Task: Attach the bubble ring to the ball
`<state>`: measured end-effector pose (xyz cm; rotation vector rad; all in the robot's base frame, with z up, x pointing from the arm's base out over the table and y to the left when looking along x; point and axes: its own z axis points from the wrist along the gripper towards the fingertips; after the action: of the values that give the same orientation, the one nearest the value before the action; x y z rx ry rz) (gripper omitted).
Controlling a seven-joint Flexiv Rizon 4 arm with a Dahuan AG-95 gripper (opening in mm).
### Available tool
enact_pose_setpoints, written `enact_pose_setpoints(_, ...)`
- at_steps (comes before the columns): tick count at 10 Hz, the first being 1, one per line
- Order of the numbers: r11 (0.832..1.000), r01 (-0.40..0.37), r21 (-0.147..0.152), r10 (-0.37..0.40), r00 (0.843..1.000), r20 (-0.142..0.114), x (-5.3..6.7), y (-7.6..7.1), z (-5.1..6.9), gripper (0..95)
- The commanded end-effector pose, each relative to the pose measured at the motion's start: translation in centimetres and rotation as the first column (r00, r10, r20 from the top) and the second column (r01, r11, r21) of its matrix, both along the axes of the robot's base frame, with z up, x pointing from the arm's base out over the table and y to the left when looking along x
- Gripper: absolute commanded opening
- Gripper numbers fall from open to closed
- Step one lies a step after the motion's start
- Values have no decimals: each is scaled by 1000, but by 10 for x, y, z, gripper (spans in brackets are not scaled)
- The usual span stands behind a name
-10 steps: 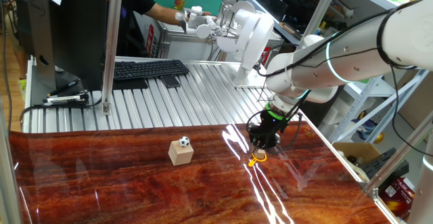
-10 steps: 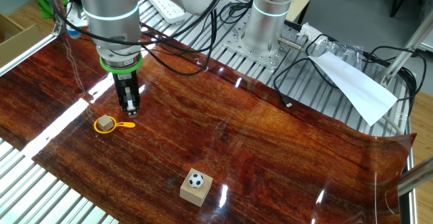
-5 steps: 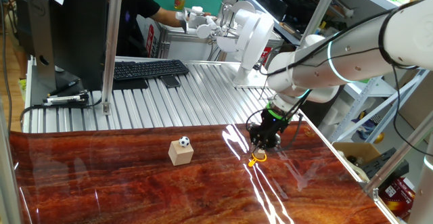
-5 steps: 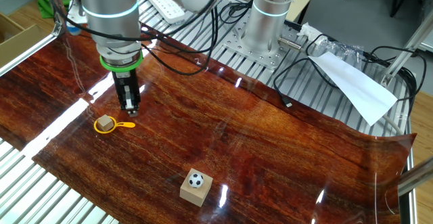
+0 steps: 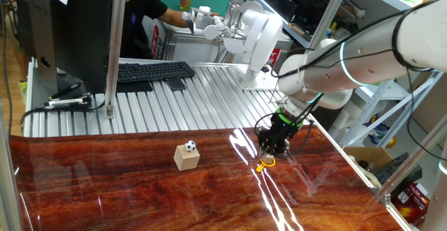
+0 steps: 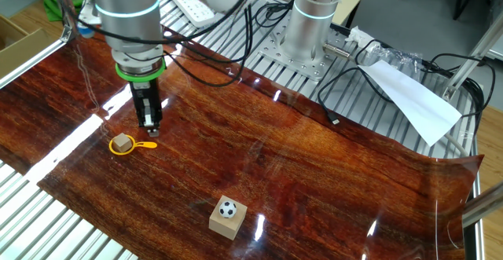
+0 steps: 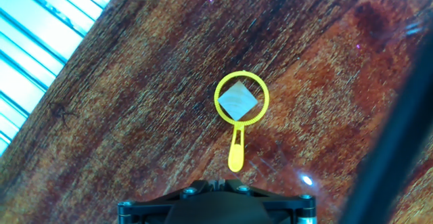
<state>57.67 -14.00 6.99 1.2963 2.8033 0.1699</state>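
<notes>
One fixed view: we see the gripper (image 5: 269, 149) low over the red-brown table (image 5: 126, 196), just above the bubble ring (image 5: 266, 164), not touching it as far as we can tell. The ball (image 5: 190, 146) sits on a tan cube (image 5: 186, 158), well apart to the side.

The other fixed view: fingers look close together, nothing between them, but we cannot tell the exact gap. The ring (image 6: 128, 144) lies flat around a second small cube (image 6: 121, 143), with its stem pointing toward the gripper (image 6: 149, 125).

Hand view: fingertips show at the bottom edge; 1 thin yellow loop (image 7: 241, 108) circles the cube top, short stem ending in a rounded tip nearest the camera.

We judge the step is grasping: we should drop onto the stem, not the loop, pinch across its narrow width, then lift straight up so the loop clears the cube.
</notes>
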Motion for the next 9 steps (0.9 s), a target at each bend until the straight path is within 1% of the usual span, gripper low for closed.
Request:
enact_pose_setpoints(1, 1000, -2, -3, 2, 1000, 1, 2, -1, -1, 0)
enact_pose_setpoints(6, 1000, -8, -11, 8, 1000, 0, 2, -1, -1, 0)
enact_pose_setpoints(7, 1000, -10, -27, 10, 1000, 0, 2, -1, -1, 0)
enact_pose_setpoints(8, 999, 5, -52, -5, 1000, 0, 2, -1, -1, 0)
enact_pose_setpoints(9, 998, 16, -64, -16, 1000, 0, 2, -1, -1, 0)
